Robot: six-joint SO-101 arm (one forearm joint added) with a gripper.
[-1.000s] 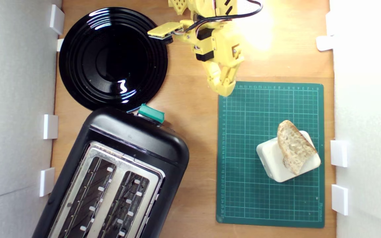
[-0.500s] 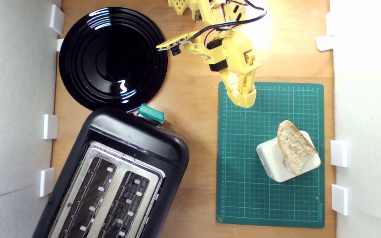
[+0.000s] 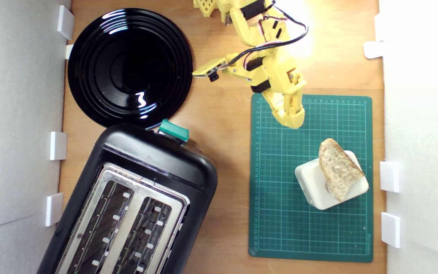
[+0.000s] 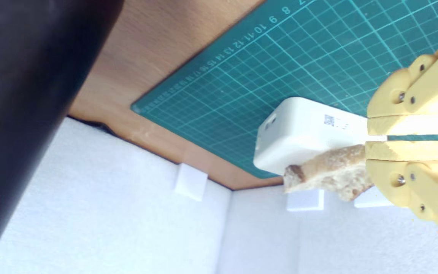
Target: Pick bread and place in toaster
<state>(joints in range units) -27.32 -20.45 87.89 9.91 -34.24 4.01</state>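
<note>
The bread (image 3: 338, 169) is a wedge-shaped slice with pale holey crumb and a tan crust. It lies propped on a cream block (image 3: 318, 190) on the green cutting mat (image 3: 280, 213), at the exterior view's right. My yellow gripper (image 3: 294, 121) hovers over the mat's upper corner, apart from the bread, jaws shut with nothing between them. In the wrist view the bread (image 4: 327, 171) shows just beyond my closed gripper (image 4: 369, 137). The black toaster (image 3: 146, 160) with its silver two-slot top and green lever knob (image 3: 173, 130) fills the exterior view's lower left.
A round black plate (image 3: 129, 64) lies at the exterior view's upper left, touching the toaster's end. White foam walls with small white blocks (image 3: 389, 176) border the wooden table (image 3: 222, 125) on both sides. A dark blurred shape, probably the toaster (image 4: 21, 95), edges the wrist view.
My gripper has swung from beside the plate toward the exterior view's right and lower, onto the mat's upper corner, closer to the bread. It stayed shut; the bread, toaster and plate did not move.
</note>
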